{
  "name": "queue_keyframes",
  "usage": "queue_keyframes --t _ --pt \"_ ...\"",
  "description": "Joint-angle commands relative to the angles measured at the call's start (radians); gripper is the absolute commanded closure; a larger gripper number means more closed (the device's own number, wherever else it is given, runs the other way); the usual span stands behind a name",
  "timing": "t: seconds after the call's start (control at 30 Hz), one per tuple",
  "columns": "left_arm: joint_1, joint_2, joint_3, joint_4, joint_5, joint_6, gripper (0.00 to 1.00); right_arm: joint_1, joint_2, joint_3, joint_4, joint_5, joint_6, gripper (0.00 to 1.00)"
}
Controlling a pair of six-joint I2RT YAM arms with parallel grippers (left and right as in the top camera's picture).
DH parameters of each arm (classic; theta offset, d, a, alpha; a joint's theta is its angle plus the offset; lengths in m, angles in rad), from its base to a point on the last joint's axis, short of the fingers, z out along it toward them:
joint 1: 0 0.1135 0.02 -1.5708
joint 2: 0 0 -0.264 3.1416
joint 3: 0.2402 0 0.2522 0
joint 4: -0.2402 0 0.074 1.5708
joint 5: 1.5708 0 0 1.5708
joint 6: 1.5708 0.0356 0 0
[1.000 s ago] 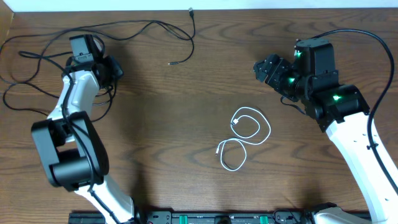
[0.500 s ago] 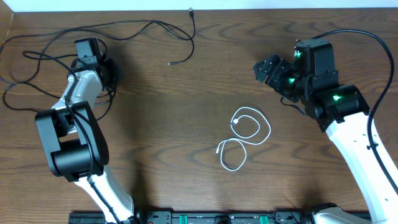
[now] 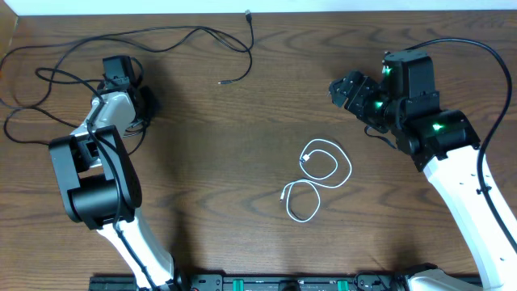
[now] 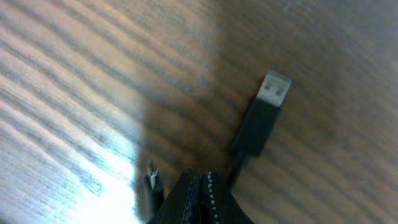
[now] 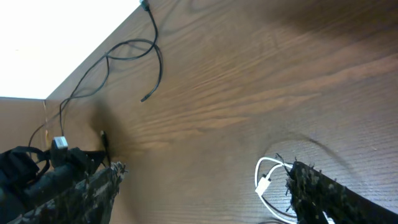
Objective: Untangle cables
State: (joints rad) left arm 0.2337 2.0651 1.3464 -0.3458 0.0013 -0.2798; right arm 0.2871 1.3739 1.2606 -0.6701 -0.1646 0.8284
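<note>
Two black cables (image 3: 32,97) lie looped together at the table's far left, and one of them trails right along the back edge (image 3: 186,32) to two small plug ends. My left gripper (image 3: 148,103) sits low in that tangle. In the left wrist view its jaws (image 4: 202,180) are pressed together on a black cord that ends just ahead in a USB plug (image 4: 273,90). A second small plug (image 4: 151,180) lies beside the fingers. The white cable (image 3: 323,166) rests coiled in two loops at centre right. My right gripper (image 3: 343,90) hovers open above and to the right of it, nothing between its fingers (image 5: 204,171).
Thick black wires run from both arms, one arching over the right arm (image 3: 477,48). The table's back edge (image 3: 323,11) lies close behind the long black cable. Bare wood separates the black tangle from the white coil (image 5: 267,180).
My left gripper has closed and moved down, and the black loops at the far left have stayed in place. The right arm and white cable have not moved.
</note>
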Motion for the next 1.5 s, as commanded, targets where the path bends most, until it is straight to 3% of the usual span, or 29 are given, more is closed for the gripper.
queue_keyframes --t 0.0,0.6,0.97,1.1,1.23,1.47 --pt "0.0 0.018 -0.008 -0.059 -0.01 0.013 0.92 -0.004 0.003 0.003 -0.003 -0.003 -0.015 0.15" --pt "0.0 -0.045 -0.008 -0.217 0.122 0.013 0.92 -0.004 0.003 0.003 -0.004 -0.003 -0.015 0.16" --pt "0.015 -0.298 -0.008 -0.223 0.087 0.013 0.93 -0.004 0.003 0.003 -0.004 -0.003 -0.015 0.15" --pt "0.097 -0.355 -0.008 -0.306 0.054 -0.006 0.92 -0.004 0.003 0.003 -0.014 -0.003 -0.016 0.15" --pt "0.211 -0.345 -0.009 -0.435 -0.124 -0.132 0.93 -0.004 0.003 0.003 -0.019 -0.003 -0.019 0.15" --pt "0.363 -0.34 -0.011 -0.491 -0.132 -0.22 0.92 -0.004 0.003 0.003 -0.009 -0.002 -0.018 0.14"
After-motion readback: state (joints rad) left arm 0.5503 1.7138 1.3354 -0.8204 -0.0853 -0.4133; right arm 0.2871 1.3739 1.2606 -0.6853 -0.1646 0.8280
